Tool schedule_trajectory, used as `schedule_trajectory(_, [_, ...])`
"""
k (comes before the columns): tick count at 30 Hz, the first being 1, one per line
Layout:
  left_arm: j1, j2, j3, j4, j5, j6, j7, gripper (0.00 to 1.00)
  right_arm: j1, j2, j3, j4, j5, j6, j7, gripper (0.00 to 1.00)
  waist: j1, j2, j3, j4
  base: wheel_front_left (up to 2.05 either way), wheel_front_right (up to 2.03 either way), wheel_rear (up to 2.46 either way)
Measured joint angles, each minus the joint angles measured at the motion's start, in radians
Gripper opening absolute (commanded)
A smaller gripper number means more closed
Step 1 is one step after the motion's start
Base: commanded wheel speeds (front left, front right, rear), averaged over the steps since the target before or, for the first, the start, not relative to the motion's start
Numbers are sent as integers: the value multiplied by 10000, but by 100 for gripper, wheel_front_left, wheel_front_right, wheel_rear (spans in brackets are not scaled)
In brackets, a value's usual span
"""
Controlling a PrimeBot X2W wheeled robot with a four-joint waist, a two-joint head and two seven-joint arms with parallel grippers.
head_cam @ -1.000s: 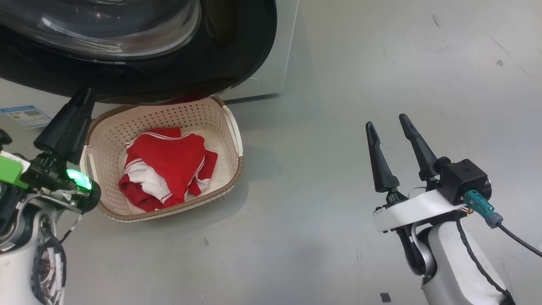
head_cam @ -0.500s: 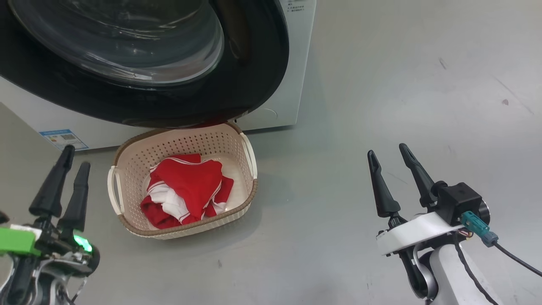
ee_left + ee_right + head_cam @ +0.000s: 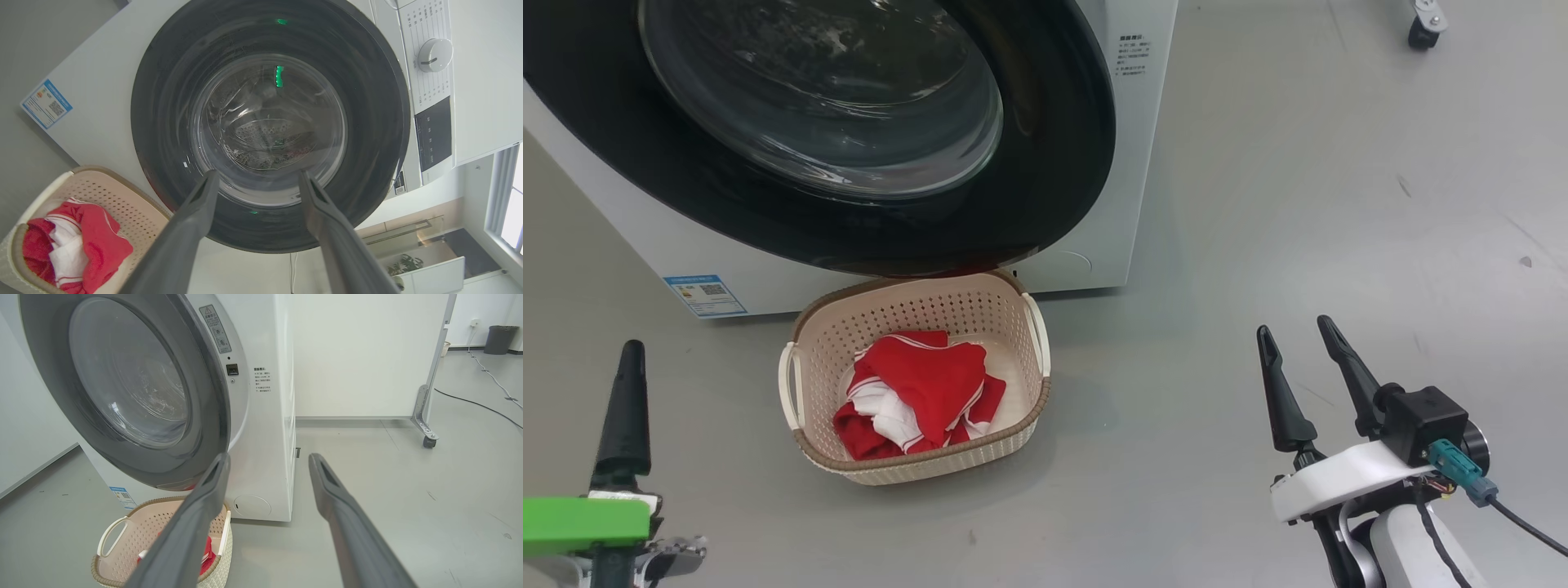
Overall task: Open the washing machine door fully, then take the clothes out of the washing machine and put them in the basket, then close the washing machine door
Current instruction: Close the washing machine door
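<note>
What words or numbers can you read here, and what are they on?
No text can be read.
Blue label on the big white washing machine: too small.
Grey triangle-sign sticker beside the round black-rimmed door: too small.
Black print on the machine's front: blurred.
Print around the white dial: too small.

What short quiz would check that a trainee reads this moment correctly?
1. True or false: the red clothes lie in the basket.
2. Relative to the washing machine, the basket stands: A on top of it; B on the floor in front of it; C behind it.
3. What do the left gripper and right gripper hold?
Key: 1 true; 2 B; 3 nothing, both are open.
</note>
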Motion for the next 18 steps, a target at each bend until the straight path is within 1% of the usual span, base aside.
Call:
schedule_trajectory(3, [186,245,-263,-257,1555,0,-775,100,84,-36,-31,-2,-23,0,0,100,0,0,-147,117,0,0,0])
schedule_trajectory(6, [422,652,-640,-414,3289,-2,-1459,100,169,-84,-56,-6,-56,-2,0,100,0,0,-296,217,0,0,0])
schedule_trajectory(8, [667,1256,-1064,-487,4387,-6,-1766,100,185,-125,-82,-8,-92,-2,0,100,0,-1,-397,271,0,0,0])
schedule_trajectory(10, [841,1308,-1116,-464,5336,-8,-2180,100,198,-150,-75,-8,-123,0,0,100,0,-1,-504,310,0,0,0])
schedule_trajectory(12, [997,1306,-1377,-472,6075,15,-2389,100,234,-159,-77,-8,-125,-2,0,100,0,-1,-612,335,0,0,0])
schedule_trajectory(18, [1402,1429,-2010,-474,7632,587,-2794,100,479,-159,-65,4,-125,0,0,100,0,0,-907,341,0,0,0])
